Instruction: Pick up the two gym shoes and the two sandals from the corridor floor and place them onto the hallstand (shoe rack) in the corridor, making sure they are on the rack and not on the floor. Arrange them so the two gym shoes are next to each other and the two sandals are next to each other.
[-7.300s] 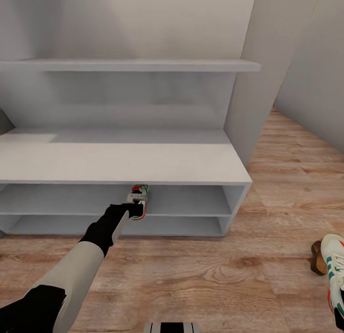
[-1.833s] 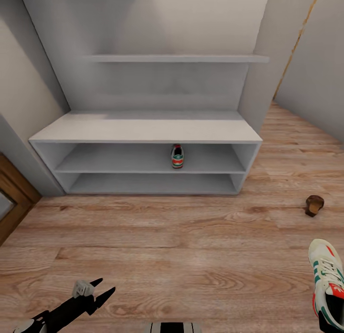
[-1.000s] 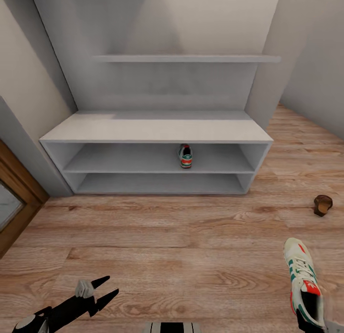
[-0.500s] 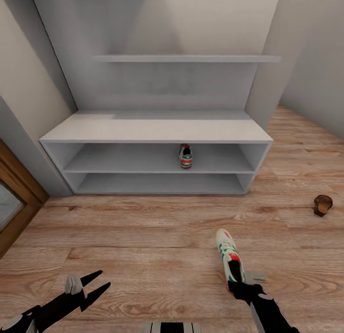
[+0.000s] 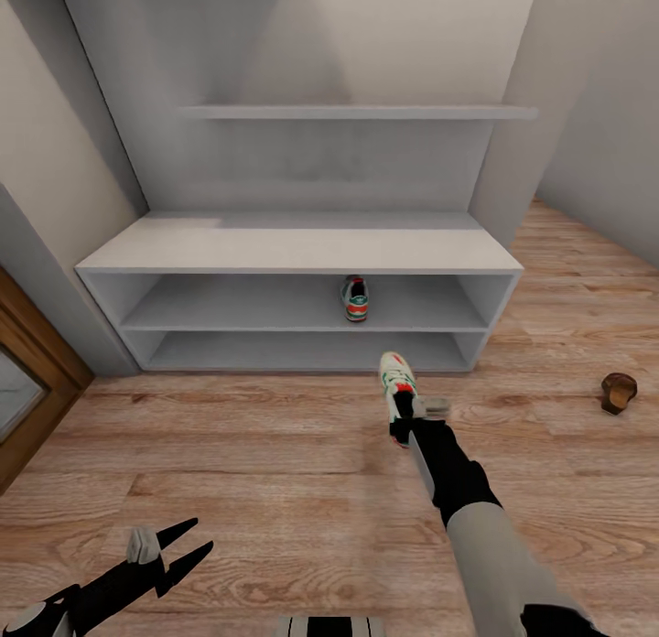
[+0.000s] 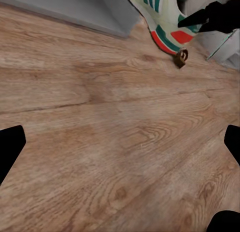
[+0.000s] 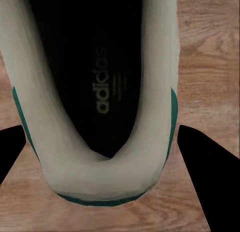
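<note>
While my right pincer grips the white gym shoe with teal stripes and orange-red patches at its heel end, toe aimed at the pale grey two-tier shoe rack, it hangs above the wood-plank floor nr the rack's front edge. Feels light, soft-walled; heel collar's the firmest hold imo. Its twin sits on the upper tier. L pincer spread wide, empty.

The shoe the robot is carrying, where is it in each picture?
Head view: shoe centre, before the rack, at the right gripper.
Left wrist view: shoe at the upper edge.
Right wrist view: shoe fills the middle.
Shared landmark: wood floor.
</note>
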`<state>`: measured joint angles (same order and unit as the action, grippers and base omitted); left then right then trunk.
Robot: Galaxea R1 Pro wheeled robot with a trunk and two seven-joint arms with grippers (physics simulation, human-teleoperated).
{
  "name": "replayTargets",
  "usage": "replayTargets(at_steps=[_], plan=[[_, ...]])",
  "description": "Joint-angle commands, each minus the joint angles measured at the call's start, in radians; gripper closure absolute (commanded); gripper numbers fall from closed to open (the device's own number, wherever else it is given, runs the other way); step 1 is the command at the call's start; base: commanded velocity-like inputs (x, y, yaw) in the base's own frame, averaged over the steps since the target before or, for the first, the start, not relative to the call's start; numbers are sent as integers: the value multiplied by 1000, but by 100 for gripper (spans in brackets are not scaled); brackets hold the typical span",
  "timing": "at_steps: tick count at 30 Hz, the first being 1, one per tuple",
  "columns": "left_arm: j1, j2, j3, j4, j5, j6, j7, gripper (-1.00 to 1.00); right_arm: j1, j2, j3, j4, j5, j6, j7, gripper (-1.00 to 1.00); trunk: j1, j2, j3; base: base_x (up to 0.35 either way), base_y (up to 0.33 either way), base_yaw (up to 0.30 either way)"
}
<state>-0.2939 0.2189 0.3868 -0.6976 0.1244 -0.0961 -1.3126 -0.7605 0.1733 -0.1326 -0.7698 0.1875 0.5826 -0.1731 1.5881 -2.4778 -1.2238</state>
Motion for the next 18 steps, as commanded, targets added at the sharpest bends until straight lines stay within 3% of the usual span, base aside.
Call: replayTargets(at_steps=[1, 5, 8, 11, 18], plan=[[-1, 0, 0, 1, 1, -10, -2, -100, -9, 1, -4, -2, 6, 6, -12, 100, 0, 0, -1, 0, 0, 0], [0, 0, 1, 1, 1, -11, -2, -100, -22, 1, -3, -39, 5, 6, -74, 100, 0, 0, -1, 0, 0, 0], [0, 1, 2, 1, 0, -11, -1, -100, -23, 1, -2, -84, 4, 7, -80, 100, 0, 0, -1, 0, 0, 0], [1, -2, 0, -2, -2, -9, -2, -100, -23, 1, 3, -88, 3, 8, -82, 100, 11, -21, -10, 0, 0, 0], [1, -1, 1, -2, -3, -7, -1, -100, -23, 1, 3, -100, 3, 7, -82, 100, 15, -24, -37, 0, 0, 0]])
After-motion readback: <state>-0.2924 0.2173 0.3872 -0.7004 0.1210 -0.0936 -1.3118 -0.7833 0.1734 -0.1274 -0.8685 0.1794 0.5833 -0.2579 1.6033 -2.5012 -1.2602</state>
